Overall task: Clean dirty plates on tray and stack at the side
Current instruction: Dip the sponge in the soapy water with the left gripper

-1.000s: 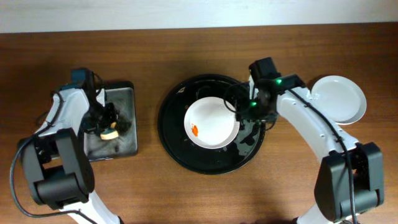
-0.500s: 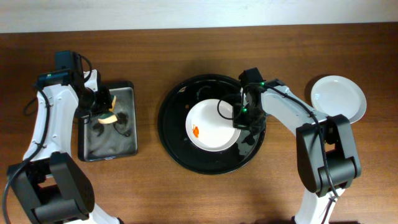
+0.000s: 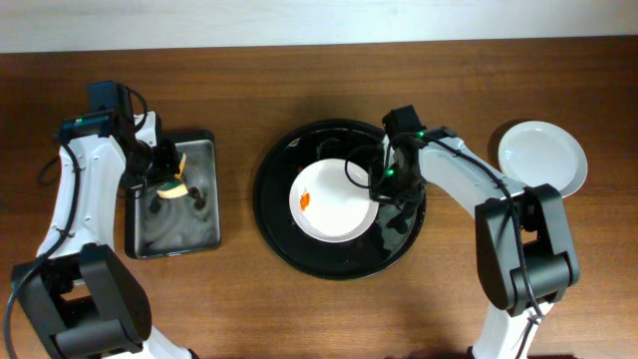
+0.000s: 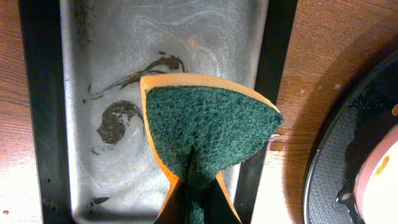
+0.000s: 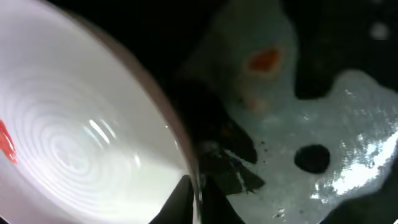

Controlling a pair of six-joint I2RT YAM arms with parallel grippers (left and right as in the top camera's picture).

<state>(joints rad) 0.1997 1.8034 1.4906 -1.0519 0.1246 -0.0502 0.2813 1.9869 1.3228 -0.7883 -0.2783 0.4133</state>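
A white plate with an orange-red smear lies tilted on the round black tray. My right gripper is shut on the plate's right rim. The right wrist view shows the plate with its rim pinched between the two dark fingers of the right gripper. A clean white plate rests on the table at the far right. My left gripper is shut on a folded green-and-yellow sponge above the small metal tray.
The rectangular metal tray sits left of the black tray, its wet floor marked with dark smudges. Wet patches glisten on the black tray beside the held plate. Bare wood lies in front of both trays.
The right gripper has closed on the plate's rim, and the plate has shifted a little left with its smear turned upward. The left arm swung out earlier, then held still with the sponge.
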